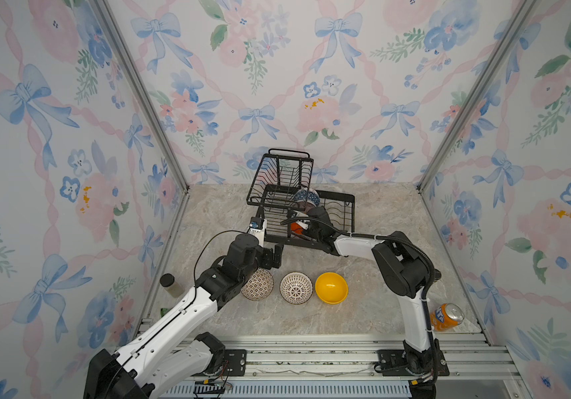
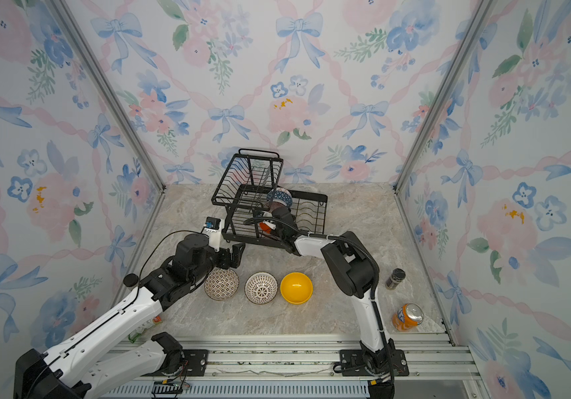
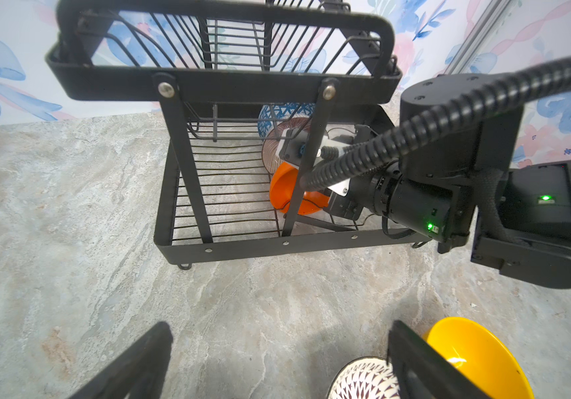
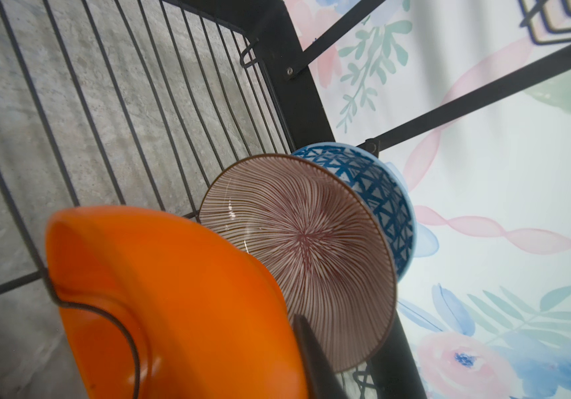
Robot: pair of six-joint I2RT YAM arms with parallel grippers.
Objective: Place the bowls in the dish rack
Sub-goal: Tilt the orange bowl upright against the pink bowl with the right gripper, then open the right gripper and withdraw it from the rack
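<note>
Step in hand, as I judge it: seating the orange bowl in the dish rack and letting go.

Right gripper reaches into the rack's lower base from the near right. Only one finger shows in the right wrist view, lying against the orange rim. I cannot tell whether the jaws grip the bowl or have eased off it.

Left gripper: jaws wide, holding nothing, hovering over bare table just near of the rack's near-left corner.

Three bowls stand on edge in a row in the base: the blue triangle bowl farthest, the pink striped bowl against it, and the orange one nearest, overlapping the pink. Left on the table, near side, left to right: dark lattice bowl, pale lattice bowl, yellow bowl.

To do it well:
- Rest the orange rim between two floor wires, leaning on the pink bowl, before opening.
- Open slowly. The glossy, smooth orange shell may slide on the thin round wire.
- Withdraw along the line of entry, clear of the upright flat posts.

Materials: rack of matte black wire and flat bar; patterned bowls look like glazed ceramic with thin rims; tabletop marbled grey.
</note>
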